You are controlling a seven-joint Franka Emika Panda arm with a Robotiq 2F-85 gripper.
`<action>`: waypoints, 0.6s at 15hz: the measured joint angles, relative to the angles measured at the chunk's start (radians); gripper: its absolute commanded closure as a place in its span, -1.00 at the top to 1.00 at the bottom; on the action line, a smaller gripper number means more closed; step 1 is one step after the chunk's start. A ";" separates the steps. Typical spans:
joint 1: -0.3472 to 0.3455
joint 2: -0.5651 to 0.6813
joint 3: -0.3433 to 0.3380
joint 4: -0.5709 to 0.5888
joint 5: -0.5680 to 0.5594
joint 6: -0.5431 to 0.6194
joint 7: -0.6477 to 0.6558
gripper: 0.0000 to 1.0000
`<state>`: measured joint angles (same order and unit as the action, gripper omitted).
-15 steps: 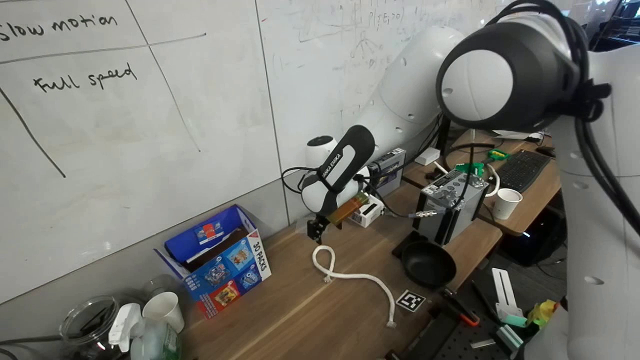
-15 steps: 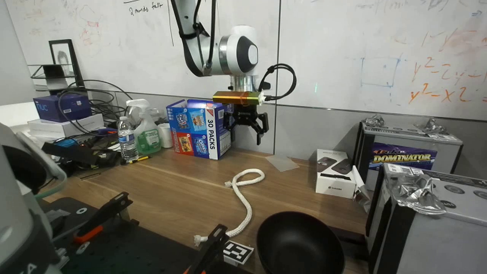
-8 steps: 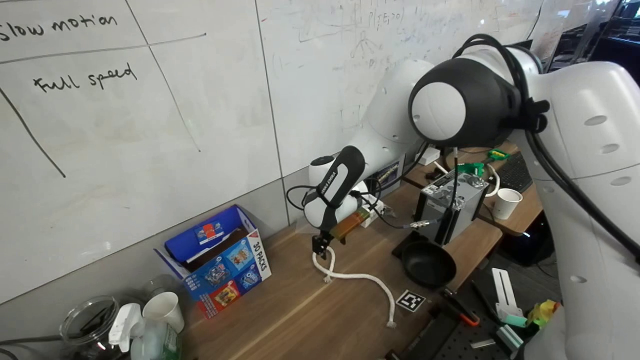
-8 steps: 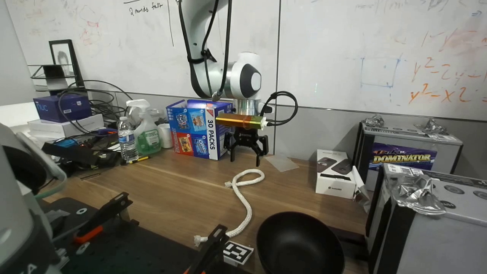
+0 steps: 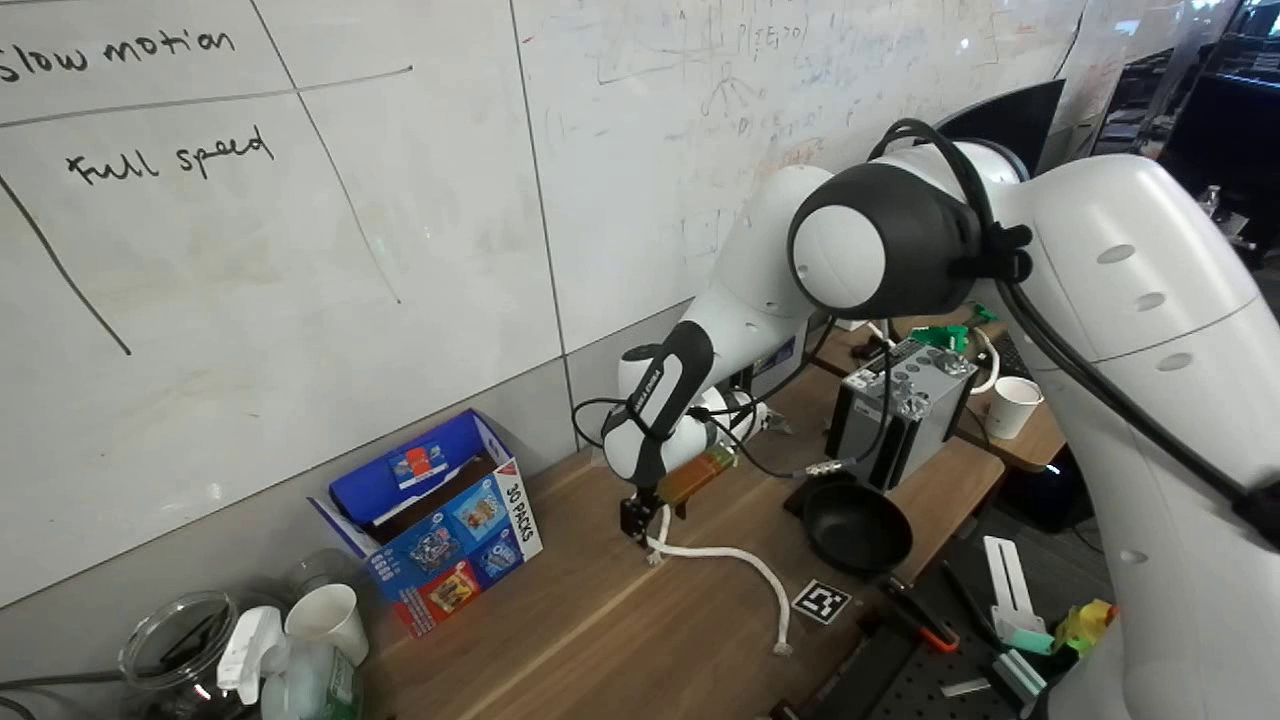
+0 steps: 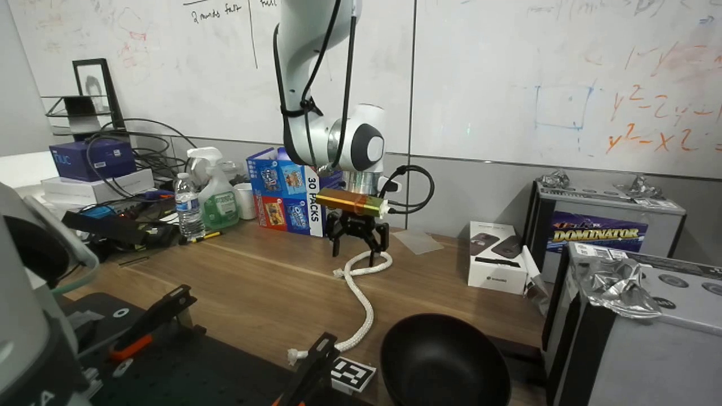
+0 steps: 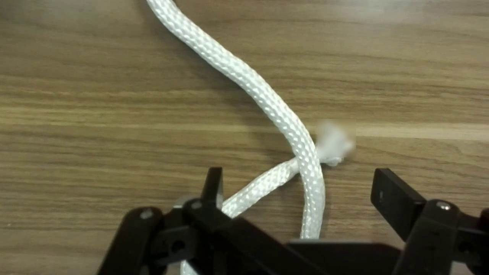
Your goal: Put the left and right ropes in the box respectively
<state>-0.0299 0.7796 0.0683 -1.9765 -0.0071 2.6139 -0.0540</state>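
Where the white braided rope (image 6: 369, 316) lies on the brown wood-grain worktop (image 6: 254, 282), its far end passes beneath its own length to make a loop toward the back edge, the one along the white writing board (image 6: 479, 84); its other end lies near the opposite, front edge, close to a black-and-white square marker card (image 6: 352, 372); over that loop hangs the black two-fingered claw (image 6: 353, 259), parted wide; in the wrist view the rope's crossing lies between its sides, though whether it touches rope or wood I cannot tell. The blue cardboard snack box (image 5: 470, 545), lettered "30 PACKS", stands open at the back edge, apart from the rope; a round black pan (image 6: 443, 361) sits by the front edge near the card; near the corner past the pan stands a boxy grey case (image 6: 665, 361); beyond the snack box are a white paper cup (image 6: 245, 201) and a clear spray bottle (image 6: 219, 206) of green liquid.
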 measured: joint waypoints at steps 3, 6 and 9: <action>-0.002 0.028 0.011 0.012 0.005 0.044 -0.001 1.00; -0.001 0.048 0.014 0.017 0.005 0.067 -0.001 1.00; 0.006 0.060 0.009 0.019 0.005 0.084 0.001 1.00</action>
<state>-0.0242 0.8399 0.0775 -1.9572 -0.0018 2.6974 -0.0534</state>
